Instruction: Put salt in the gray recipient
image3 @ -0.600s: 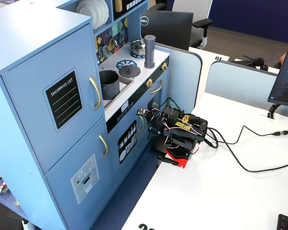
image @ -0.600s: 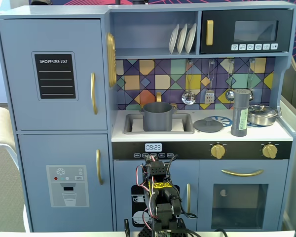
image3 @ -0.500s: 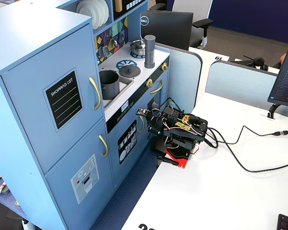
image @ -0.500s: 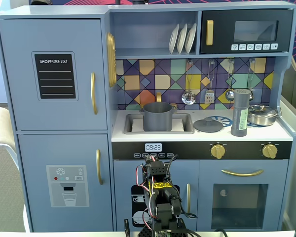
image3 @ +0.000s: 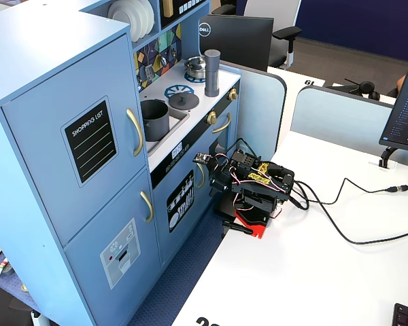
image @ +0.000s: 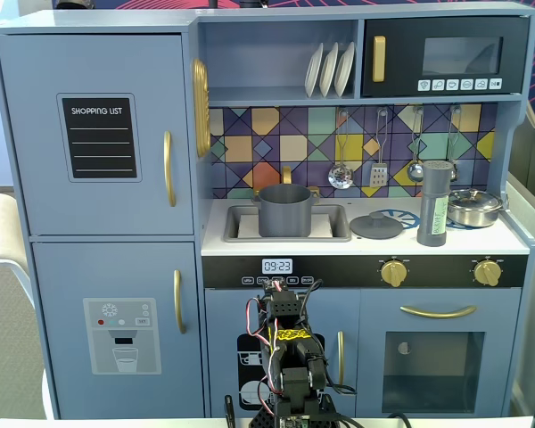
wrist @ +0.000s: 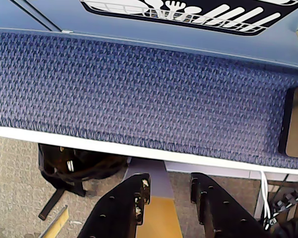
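Your gripper [wrist: 166, 186] is narrowly open and empty; the salt [image: 435, 203] stands right of the pot [image: 284, 209].

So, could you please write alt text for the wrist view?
The open gripper points down at a floor gap, holding nothing. Above it runs a blue woven carpet, and the toy kitchen's blue front fills the top.

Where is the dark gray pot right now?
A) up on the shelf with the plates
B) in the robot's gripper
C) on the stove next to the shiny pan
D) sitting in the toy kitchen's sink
D: in both fixed views the gray pot stands in the sink, left of the flat lid and the tall salt shaker.
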`<state>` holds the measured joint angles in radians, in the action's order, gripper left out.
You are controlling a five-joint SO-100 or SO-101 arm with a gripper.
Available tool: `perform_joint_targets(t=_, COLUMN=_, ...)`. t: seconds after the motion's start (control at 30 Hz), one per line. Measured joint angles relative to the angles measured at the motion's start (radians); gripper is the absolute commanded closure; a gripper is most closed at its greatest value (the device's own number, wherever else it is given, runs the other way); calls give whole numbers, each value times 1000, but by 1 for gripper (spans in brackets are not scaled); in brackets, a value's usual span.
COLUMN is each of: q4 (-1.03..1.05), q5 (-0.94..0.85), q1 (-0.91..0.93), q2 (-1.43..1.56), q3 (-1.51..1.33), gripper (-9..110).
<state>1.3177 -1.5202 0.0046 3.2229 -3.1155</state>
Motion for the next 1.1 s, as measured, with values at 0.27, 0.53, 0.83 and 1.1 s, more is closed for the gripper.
perform_joint_targets(t=0.27, q4=-2, q5=43, q1=5, q2=-110, q3=150, gripper=101)
perform_joint_targets(t=0.53, q4=-26, q5=-11, q1=245, q2=-247, q3=546, gripper=101)
perform_joint_targets(t=0.83, q4=-121, q5=-74, q1=701, q2=-333, q3=899, gripper=101)
perform_joint_targets(t=1.1, q4=-620, q5=-37, q1=842, q2=-500, q3=936, gripper=96)
